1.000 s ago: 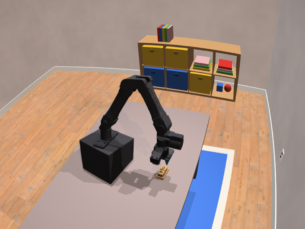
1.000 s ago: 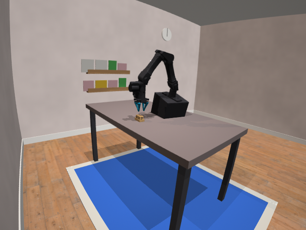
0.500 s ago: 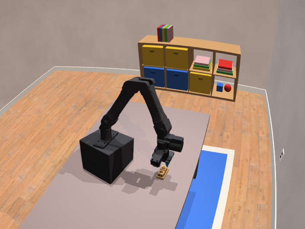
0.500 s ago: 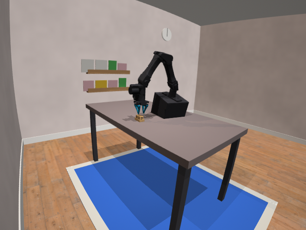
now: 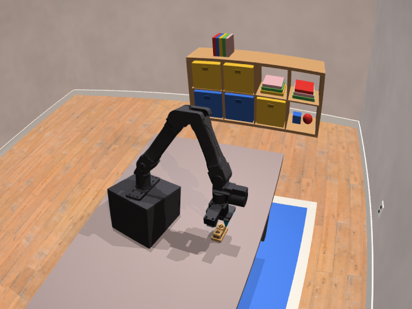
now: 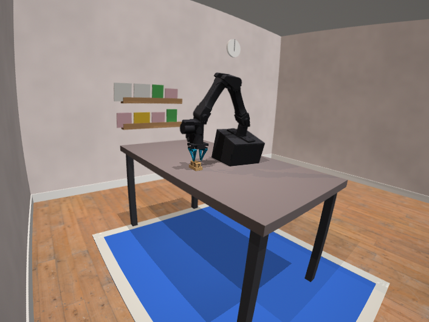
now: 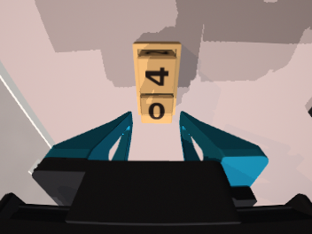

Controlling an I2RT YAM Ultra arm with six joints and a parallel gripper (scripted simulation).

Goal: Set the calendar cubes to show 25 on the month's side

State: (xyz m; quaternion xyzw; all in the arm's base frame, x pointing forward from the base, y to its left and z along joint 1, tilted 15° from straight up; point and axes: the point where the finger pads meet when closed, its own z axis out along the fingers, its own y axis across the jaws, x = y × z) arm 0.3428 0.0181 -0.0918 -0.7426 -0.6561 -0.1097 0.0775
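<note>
Calendar tray (image 7: 156, 49) sits on the table (image 5: 186, 272), upper centre of the wrist view, with two cubes side by side in it: the far cube (image 7: 158, 76) shows "4" on top, the near cube (image 7: 157, 109) shows "0"; writing on the tray's far end too blurred to read. Gripper (image 7: 156, 133) hangs just above the near cube, lower centre, blue fingers parted about halfway, touching nothing and holding nothing. Black base box (image 5: 143, 213) stands well apart toward the left of the top view.
</note>
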